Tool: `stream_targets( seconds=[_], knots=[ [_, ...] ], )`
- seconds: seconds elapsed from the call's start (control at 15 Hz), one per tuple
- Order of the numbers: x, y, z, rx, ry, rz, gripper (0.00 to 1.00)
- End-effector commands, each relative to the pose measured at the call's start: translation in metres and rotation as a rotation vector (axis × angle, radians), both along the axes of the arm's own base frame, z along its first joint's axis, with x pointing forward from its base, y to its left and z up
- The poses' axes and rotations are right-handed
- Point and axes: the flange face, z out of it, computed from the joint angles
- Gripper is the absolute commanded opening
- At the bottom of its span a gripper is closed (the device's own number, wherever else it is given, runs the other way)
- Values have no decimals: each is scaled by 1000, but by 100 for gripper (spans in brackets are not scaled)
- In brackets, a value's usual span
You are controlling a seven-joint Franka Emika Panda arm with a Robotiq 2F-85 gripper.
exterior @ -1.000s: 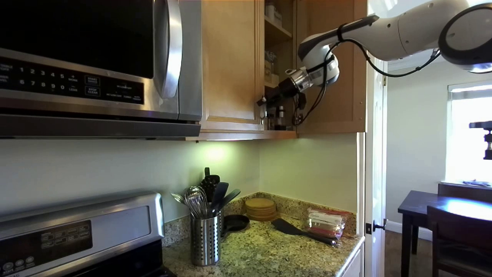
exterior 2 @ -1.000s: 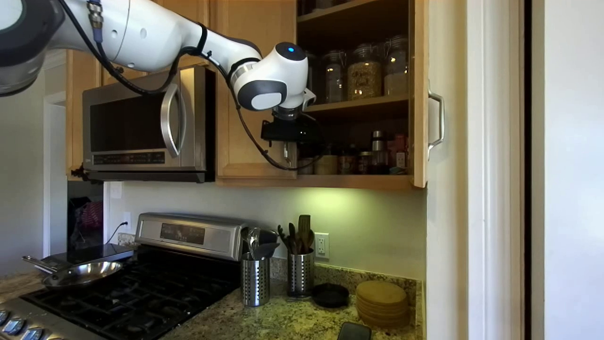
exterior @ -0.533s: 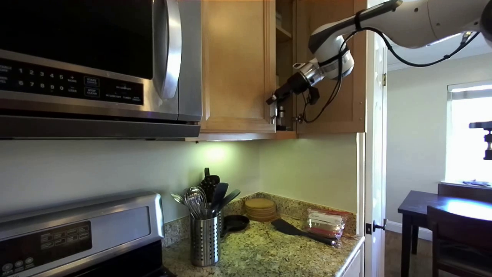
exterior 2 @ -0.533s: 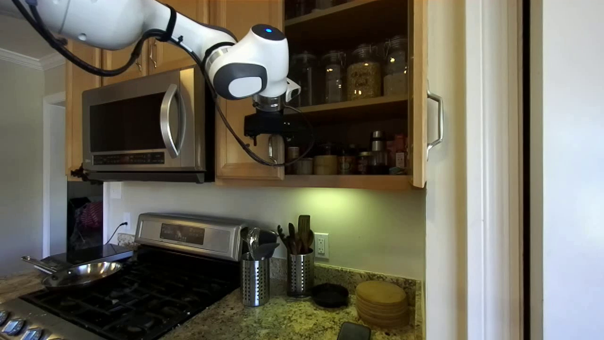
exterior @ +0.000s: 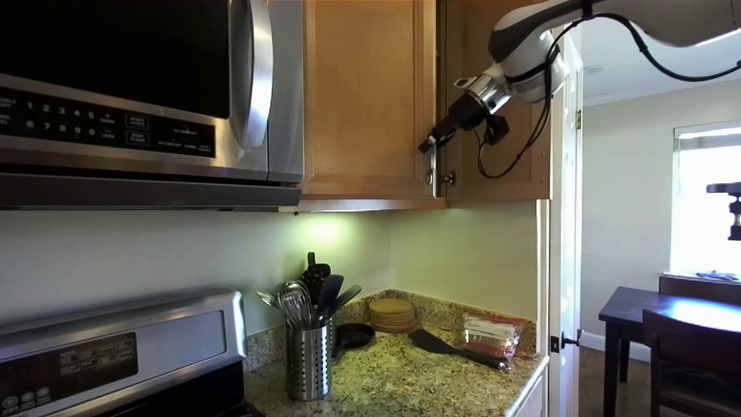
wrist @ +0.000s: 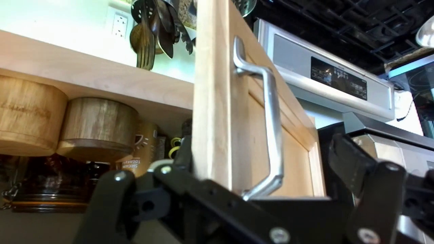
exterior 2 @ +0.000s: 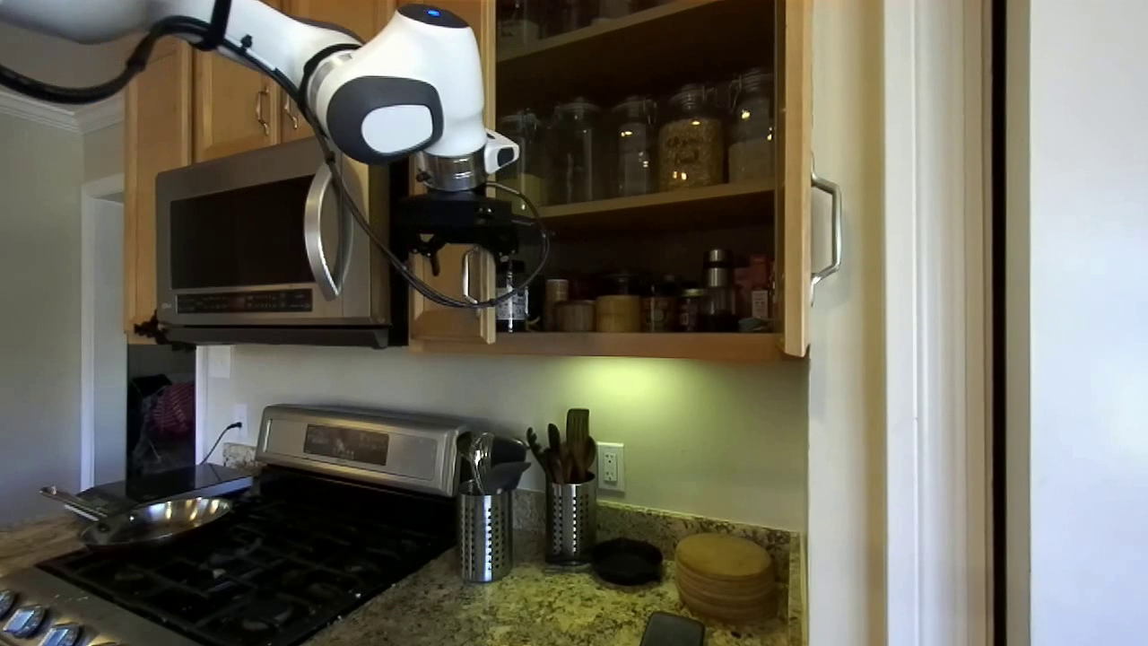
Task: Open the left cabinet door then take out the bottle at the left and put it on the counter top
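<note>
The left cabinet door [exterior: 367, 98] stands swung outward; it also shows in an exterior view [exterior 2: 453, 318] and in the wrist view [wrist: 217, 101]. Its silver bar handle [wrist: 273, 115] lies between my fingers. My gripper [wrist: 264, 149] is open, one finger on the inner side of the door edge and the other beyond the handle. It shows in both exterior views [exterior: 428, 143] [exterior 2: 473, 256]. A small dark bottle with a pale label [exterior 2: 513, 305] stands at the left of the bottom shelf, partly behind gripper and cable. The speckled counter top [exterior: 399, 376] is below.
Jars and wooden containers [wrist: 98, 125] fill the shelves. Another open door [exterior 2: 798, 224] stands at the cabinet's far side. The microwave [exterior 2: 251, 242] is beside the left door. Steel utensil holders [exterior: 310, 362], round boards [exterior: 393, 315], a spatula [exterior: 434, 343] and a plastic bag [exterior: 492, 336] are on the counter.
The left door has swung wider, and my gripper has moved outward with its edge, away from the shelves. More of the shelf contents, including the small dark bottle, has come into view.
</note>
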Motion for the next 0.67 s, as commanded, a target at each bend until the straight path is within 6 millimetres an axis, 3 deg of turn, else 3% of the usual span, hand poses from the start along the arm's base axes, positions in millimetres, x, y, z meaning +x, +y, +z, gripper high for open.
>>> stream_targets(
  seconds=[0.0, 0.4, 0.6],
  knots=[
    [-37, 68, 9, 36, 49, 78, 100],
    [-94, 124, 23, 58, 91, 266, 100],
    [-124, 177, 33, 42, 110, 384, 100]
  ],
)
